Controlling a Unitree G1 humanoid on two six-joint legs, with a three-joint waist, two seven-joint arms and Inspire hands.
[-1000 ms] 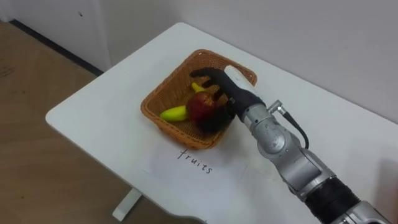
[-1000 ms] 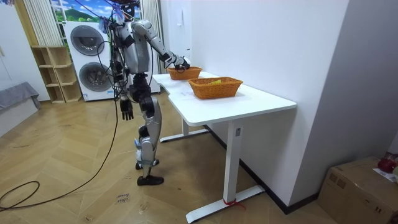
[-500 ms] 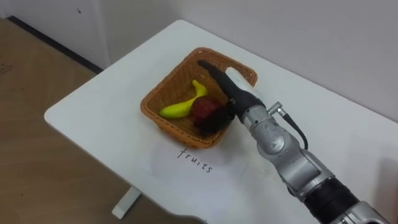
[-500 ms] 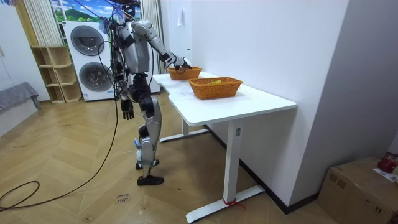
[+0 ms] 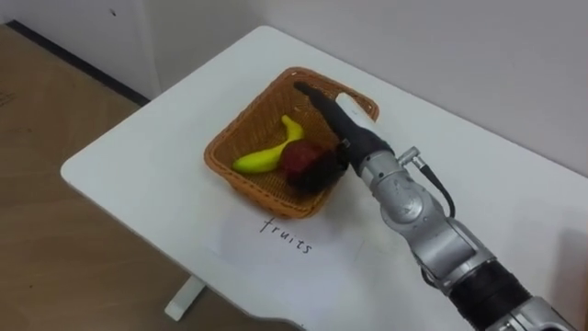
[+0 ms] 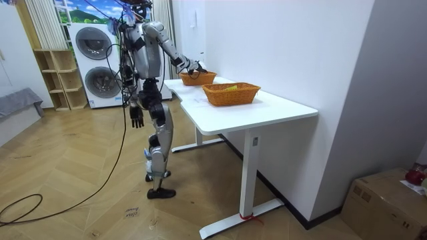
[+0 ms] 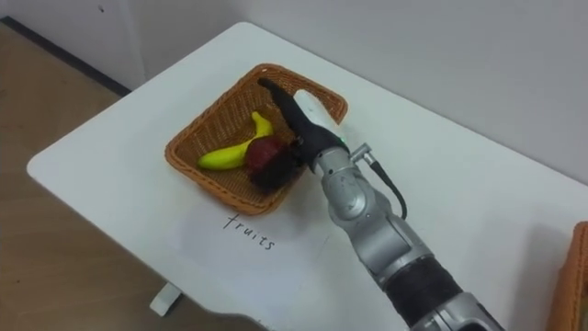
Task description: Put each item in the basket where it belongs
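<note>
Right hand (image 5: 347, 129) is held above the far right part of a woven basket (image 5: 246, 114). Its fingers (image 5: 317, 97) are stretched out straight and close together and are pointed toward the basket's back rim. Its thumb is lowered at the right side of an apple (image 5: 296, 158) and touches it or almost touches it. Nothing is enclosed by the hand, so it is open and empty.

From left to right in the eye views, the bare left end of a white table (image 5: 129, 156) is seen first, and the basket is placed on it near the back edge. Inside the basket a yellow banana (image 5: 260, 159) is laid along the left and front side. The red apple is just to the right of the banana and touches its middle. A handwritten label (image 5: 287, 235) is found on the table just in front of the basket. Well apart, at the right border, the edge of a second basket (image 7: 574, 271) is seen.

In the room view two stacked washing machines (image 6: 90, 60) are seen at the left, behind the robot. The robot stands upright on a wooden floor (image 6: 80, 200) at the long side of the table, near its far end. Its right arm is stretched out to the farther basket, and its left hand (image 6: 136, 119) is hung down beside the thigh. In the nearer basket something yellow is seen, too small to be named. A cardboard box (image 6: 383, 200) is placed on the floor at the far right.
</note>
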